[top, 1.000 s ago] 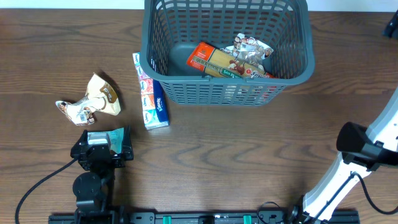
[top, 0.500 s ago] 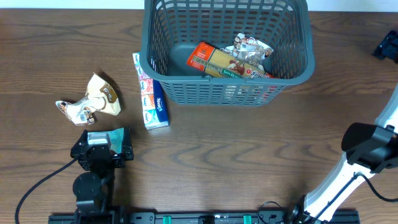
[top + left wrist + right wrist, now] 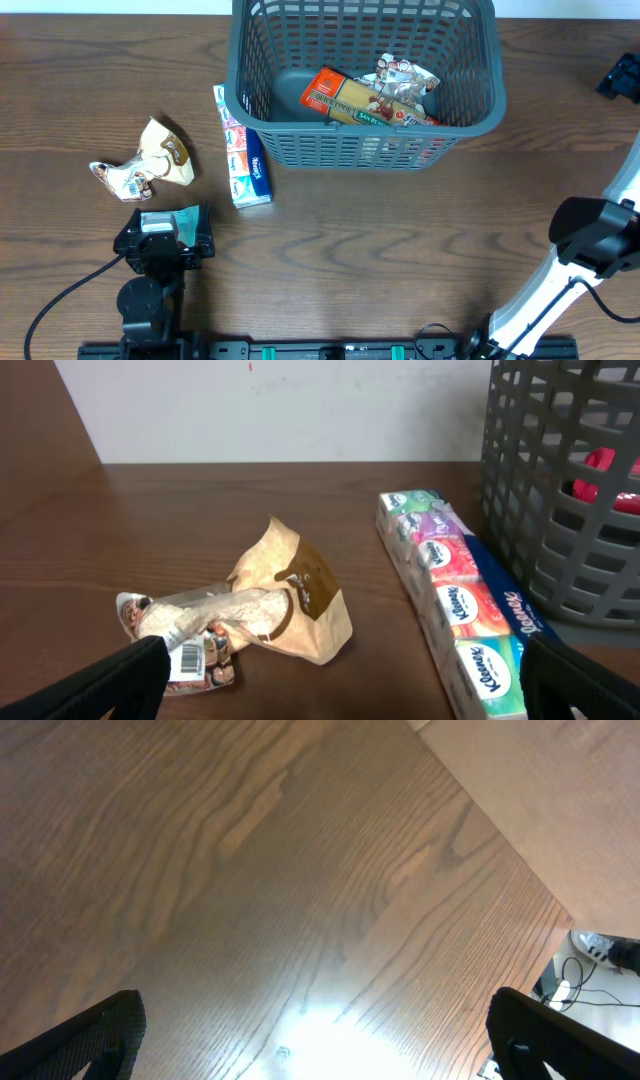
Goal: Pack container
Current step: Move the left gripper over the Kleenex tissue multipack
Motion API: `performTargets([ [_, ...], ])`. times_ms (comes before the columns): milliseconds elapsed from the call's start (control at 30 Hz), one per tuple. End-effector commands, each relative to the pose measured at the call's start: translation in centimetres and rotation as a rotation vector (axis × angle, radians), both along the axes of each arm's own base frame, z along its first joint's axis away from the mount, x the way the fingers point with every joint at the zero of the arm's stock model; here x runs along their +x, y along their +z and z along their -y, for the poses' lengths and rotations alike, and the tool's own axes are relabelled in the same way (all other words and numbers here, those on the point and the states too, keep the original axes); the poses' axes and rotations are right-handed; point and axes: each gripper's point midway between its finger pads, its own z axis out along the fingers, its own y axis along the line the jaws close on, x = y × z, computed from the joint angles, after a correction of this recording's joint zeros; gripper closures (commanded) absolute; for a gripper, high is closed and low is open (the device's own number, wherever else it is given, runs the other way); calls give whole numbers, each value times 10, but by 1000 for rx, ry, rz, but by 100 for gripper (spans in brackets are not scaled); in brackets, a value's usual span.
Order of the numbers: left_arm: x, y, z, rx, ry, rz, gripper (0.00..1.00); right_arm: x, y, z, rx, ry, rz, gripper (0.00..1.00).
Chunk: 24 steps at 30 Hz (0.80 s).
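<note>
Scanning from my left: the crumpled tan snack packet (image 3: pixel 145 160) lies out on the wooden table (image 3: pixel 400 250), just ahead of my left gripper (image 3: pixel 342 660) and a touch to its left. The jaws there are spread wide with nothing between them, one dark finger (image 3: pixel 130 675) low in each corner of the wrist view. Next along, the Kleenex tissue multipack (image 3: pixel 243 148) runs lengthwise away from that gripper, parallel to the left wall of the container (image 3: pixel 350 148) and right beside it, maybe touching; I can't tell. The container itself, the big grey lattice basket, sits at the far middle of the table, ahead and to the right of my left arm. I'd say the left arm is clearly the nearer one for both loose items, with the packet the shorter reach. From above I can see what's already inside: an orange-red pasta packet (image 3: pixel 345 98) and a crinkled silver snack packet (image 3: pixel 405 80). The left wrist view gives only a red glimpse through the slots, but it does show the tissue branding and the packet's barcode. Far right, my right gripper (image 3: pixel 315 1020) hangs released and empty, well clear of the basket; its camera shows only wood grain and the table's edge.
</note>
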Motion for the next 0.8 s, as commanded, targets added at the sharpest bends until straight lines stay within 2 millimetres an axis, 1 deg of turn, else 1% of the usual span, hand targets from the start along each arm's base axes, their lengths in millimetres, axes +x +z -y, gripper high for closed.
performTargets([
  [0,1,-10,-1,-18,5,-13,1,0,-2,1,1,-16,3,1],
  [100,0,-16,7,-146,-16,-31,2,0,-2,1,1,-16,3,1],
  [200,-1,-12,32,-189,-156,-44,1,0,-2,1,1,-16,3,1],
  [267,-6,2,50,-226,-252,-41,1,0,-2,1,1,-16,3,1],
  [333,-12,22,56,-242,-287,-46,1,0,-2,1,1,-16,3,1],
  [433,-20,45,49,-245,-233,-116,1,0,-2,1,1,-16,3,1],
  [500,-24,55,40,-242,-174,-207,1,0,-2,1,1,-16,3,1],
  [567,-23,62,35,-213,-143,-302,2,0,-2,1,1,-16,3,1],
  [700,-6,86,31,-219,-113,-493,1,0,-2,1,1,-16,3,1],
  [767,2,94,37,-244,-134,-589,1,0,-2,1,1,-16,3,1],
])
